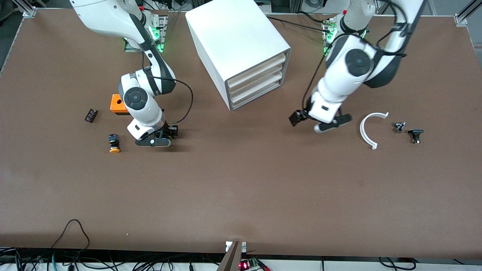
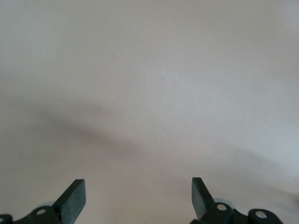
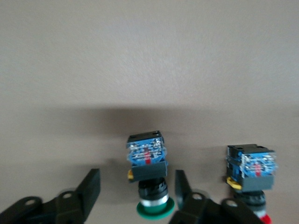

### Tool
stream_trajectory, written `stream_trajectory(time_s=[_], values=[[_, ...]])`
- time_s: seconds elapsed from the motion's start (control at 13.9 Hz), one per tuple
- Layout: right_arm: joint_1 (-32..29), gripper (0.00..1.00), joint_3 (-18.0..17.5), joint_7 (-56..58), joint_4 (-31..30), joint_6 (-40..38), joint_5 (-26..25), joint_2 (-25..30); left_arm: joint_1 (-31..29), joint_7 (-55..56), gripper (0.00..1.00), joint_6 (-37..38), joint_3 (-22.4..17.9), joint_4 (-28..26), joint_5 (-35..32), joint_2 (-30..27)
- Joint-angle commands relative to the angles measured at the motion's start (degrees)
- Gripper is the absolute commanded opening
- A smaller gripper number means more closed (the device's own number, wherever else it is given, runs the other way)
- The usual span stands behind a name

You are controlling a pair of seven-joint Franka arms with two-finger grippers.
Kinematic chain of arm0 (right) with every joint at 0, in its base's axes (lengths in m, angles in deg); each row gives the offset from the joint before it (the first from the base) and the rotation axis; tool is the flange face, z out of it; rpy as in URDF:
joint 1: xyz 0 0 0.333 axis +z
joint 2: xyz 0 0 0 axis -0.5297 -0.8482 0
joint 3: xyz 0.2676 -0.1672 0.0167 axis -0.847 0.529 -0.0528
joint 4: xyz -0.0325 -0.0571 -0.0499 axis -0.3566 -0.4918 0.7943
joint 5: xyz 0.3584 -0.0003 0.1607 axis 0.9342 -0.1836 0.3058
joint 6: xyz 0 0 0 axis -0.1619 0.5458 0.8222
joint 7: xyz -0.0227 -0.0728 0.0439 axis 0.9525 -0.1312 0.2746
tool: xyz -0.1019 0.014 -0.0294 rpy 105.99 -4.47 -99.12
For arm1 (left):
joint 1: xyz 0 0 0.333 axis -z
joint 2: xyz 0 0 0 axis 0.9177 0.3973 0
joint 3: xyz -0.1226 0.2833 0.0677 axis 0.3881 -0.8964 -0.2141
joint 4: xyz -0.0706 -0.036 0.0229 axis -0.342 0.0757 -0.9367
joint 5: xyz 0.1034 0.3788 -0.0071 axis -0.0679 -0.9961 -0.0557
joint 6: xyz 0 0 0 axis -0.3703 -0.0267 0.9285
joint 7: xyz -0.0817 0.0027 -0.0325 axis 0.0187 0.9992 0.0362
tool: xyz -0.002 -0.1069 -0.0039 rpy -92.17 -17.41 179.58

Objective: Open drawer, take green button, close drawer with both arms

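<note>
The white cabinet (image 1: 241, 49) stands near the robots' bases with all three drawers pushed in; the drawer (image 1: 258, 94) is the bottom one. My right gripper (image 1: 155, 140) is down at the table toward the right arm's end. In the right wrist view, the right gripper (image 3: 138, 184) is open around the green-capped button (image 3: 149, 179), which lies on the table with a gap on each side. In the front view the button is hidden under that gripper. My left gripper (image 1: 319, 122) hangs open over bare table beside the cabinet, and in its own view the left gripper (image 2: 138, 196) holds nothing.
A red-capped button (image 3: 250, 172) lies beside the green one. An orange-capped button (image 1: 114, 145), an orange box (image 1: 118, 104) and a small dark block (image 1: 90, 115) lie near the right gripper. A white curved piece (image 1: 369, 130) and small black parts (image 1: 415, 135) lie toward the left arm's end.
</note>
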Motion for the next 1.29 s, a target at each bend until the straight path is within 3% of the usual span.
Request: stream_trajectory(time_s=[0.0,0.29,0.57,0.86,1.08,1.22], values=[[-0.9,1.0,-0.9,-1.6,5.3,-9.7,-0.9,5.4,0.4,-6.0,1.0,12.6,-4.6,7.3,0.3,-4.1],[-1.3,1.0,0.1,-1.7,16.7,-23.1,-0.9,7.1,0.5,-17.9,1.0,28.5,-13.0,15.2,0.3,-8.9],[-3.2,1.0,4.1,-0.8,22.2,-26.4,-0.9,8.8,0.6,-30.9,1.0,40.9,-19.6,22.4,-3.0,-10.5],[-9.6,1.0,3.9,6.7,21.9,-31.7,-0.9,12.8,0.7,-33.1,1.0,43.7,-19.7,25.4,-7.8,-11.4],[-13.2,1.0,3.9,7.6,21.3,-38.1,-0.8,16.9,0.8,-38.2,1.0,44.0,-19.7,24.9,-7.8,-11.3],[-17.1,1.0,3.7,13.0,19.9,-38.1,-0.7,19.3,0.8,-41.1,1.0,43.9,-19.7,25.0,-7.7,-11.2]])
